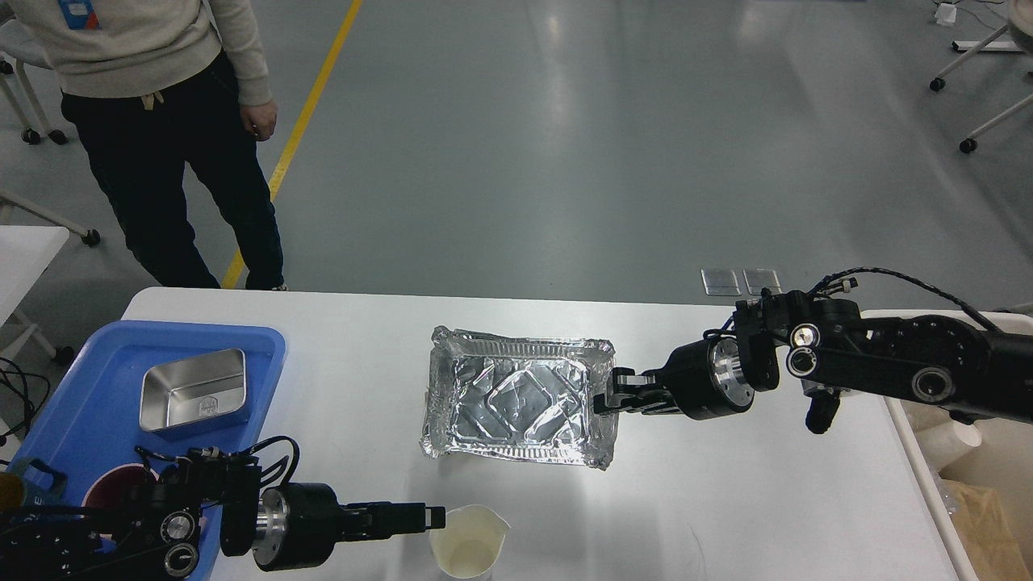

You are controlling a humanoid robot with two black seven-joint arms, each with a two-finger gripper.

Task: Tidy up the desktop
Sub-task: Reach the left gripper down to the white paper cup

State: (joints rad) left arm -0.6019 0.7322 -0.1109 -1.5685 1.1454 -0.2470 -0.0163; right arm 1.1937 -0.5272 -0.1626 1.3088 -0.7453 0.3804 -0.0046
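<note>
Beside pink mug [113,488]: "HOME" mug [24,496]

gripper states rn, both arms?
Left gripper: at the rim of the cream paper cup; open or shut cannot be told.
Right gripper: shut on the crinkled foil tray.

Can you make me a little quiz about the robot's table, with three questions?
1. True or false: the right gripper is at the foil tray's right rim.
2. What does the left gripper nearly touch? A) steel box B) paper cup C) blue tray
3. Fill in: the steel box sits inside the ____ tray.

Key: 1 true. 2 B, the paper cup. 3 blue.
</note>
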